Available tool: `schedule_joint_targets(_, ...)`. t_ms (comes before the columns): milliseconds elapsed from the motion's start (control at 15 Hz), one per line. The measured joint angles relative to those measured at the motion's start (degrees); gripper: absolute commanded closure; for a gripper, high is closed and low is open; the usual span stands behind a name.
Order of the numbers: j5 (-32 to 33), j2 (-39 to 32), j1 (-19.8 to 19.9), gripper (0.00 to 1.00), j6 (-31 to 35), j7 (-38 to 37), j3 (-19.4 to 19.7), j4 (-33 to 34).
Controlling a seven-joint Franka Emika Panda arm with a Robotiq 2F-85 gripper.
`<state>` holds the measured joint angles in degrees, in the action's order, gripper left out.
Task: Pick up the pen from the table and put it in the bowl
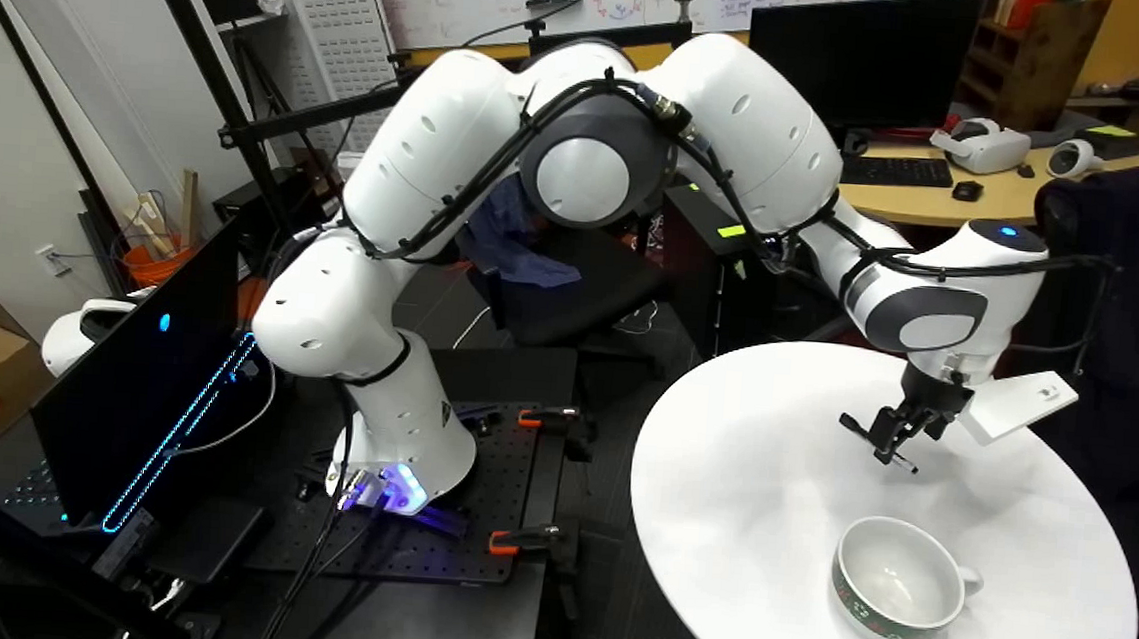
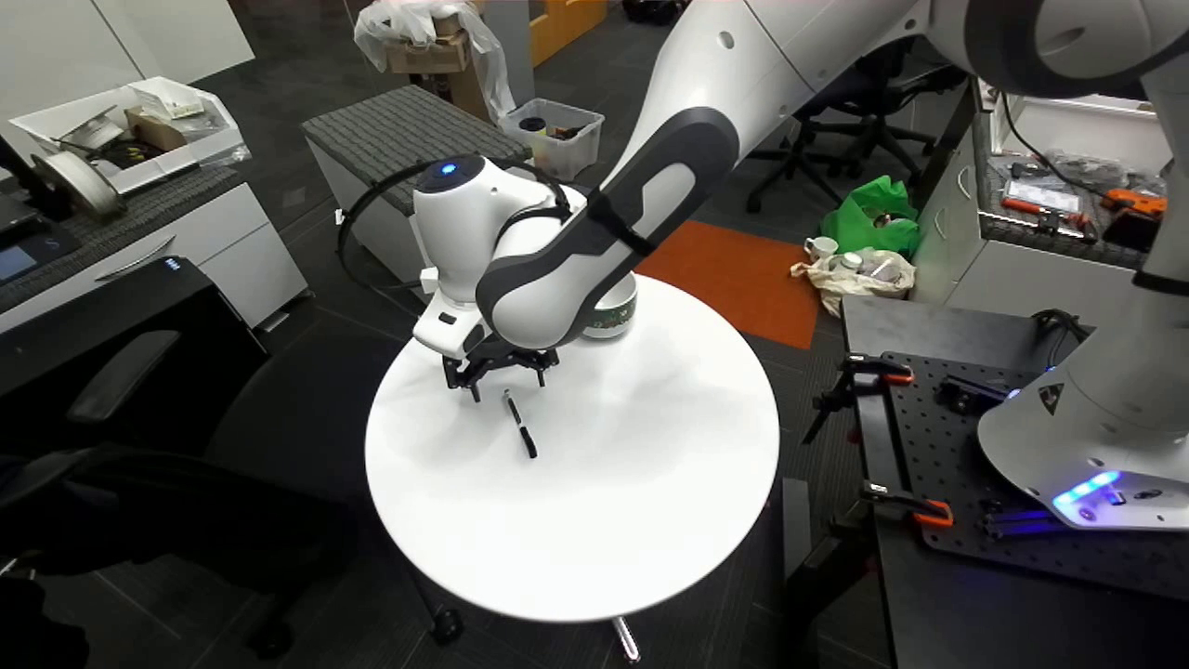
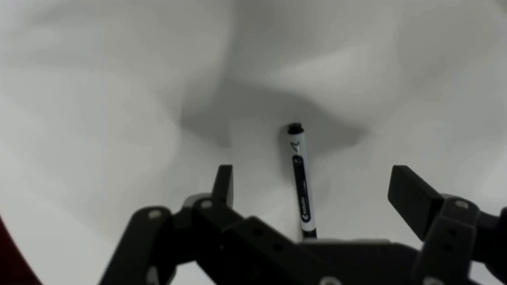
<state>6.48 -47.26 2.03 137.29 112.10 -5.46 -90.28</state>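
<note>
Slim black-and-white plastic-looking marker pen [image 3: 302, 180] lies on the round white-topped counter [image 2: 641, 520]; prob. light, stiff, a bit slick, apt to roll. Black two-fingered pincer [image 3: 312, 176] is spread wide, nothing held; best grip approx. mid-barrel, jaws square across. Wrist view gives the pen betw. the jaws, w/ lettering [image 3: 304, 206] too small to read in both exterior views. Those have what the wrist lacks: round white ceramic-looking green-banded bowl [image 1: 898, 583], apart from the pen; its white loop handle [image 1: 970, 581] visible in an exterior view.
</note>
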Motion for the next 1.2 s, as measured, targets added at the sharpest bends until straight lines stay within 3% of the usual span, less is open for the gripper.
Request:
schedule_joint_targets(933, 0.01, -6.33, -1.78, 0.0, -6.93, -0.21, 0.06, 8.91)
schedule_joint_targets(1067, 0.01, -7.04, -1.78, 0.27, -6.94, -0.21, 0.12, 9.57)
schedule_joint_targets(1200, 0.01, -7.63, -1.78, 0.43, -6.93, -0.21, 0.13, 10.22)
